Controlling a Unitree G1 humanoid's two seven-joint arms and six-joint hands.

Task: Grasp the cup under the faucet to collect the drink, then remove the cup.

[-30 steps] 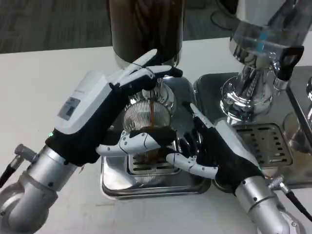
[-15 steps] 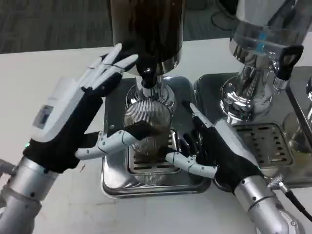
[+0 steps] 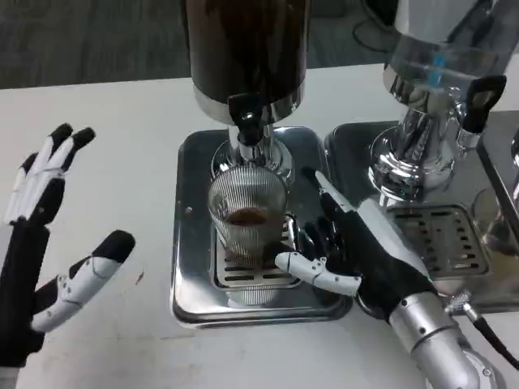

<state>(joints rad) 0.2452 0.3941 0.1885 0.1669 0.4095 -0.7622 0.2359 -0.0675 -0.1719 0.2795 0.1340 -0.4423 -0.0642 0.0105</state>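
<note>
Two hands flank a metal tray [image 3: 188,243]. The left hand [image 3: 45,251] hovers spread wide and empty, well apart from it. The right hand [image 3: 357,251] rests open on the tray beside the cup [image 3: 247,212], perhaps touching. Farther back, the cup stands under the faucet [image 3: 247,113], holding some dark drink. Grasping and removal seem left.

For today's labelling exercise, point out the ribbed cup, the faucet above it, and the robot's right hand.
ribbed cup [image 3: 247,220]: head view, on its ridged glass wall.
faucet [image 3: 247,113]: head view, on the black tap handle.
right hand [image 3: 357,247]: head view, on the hand's middle, beside the cup.
</note>
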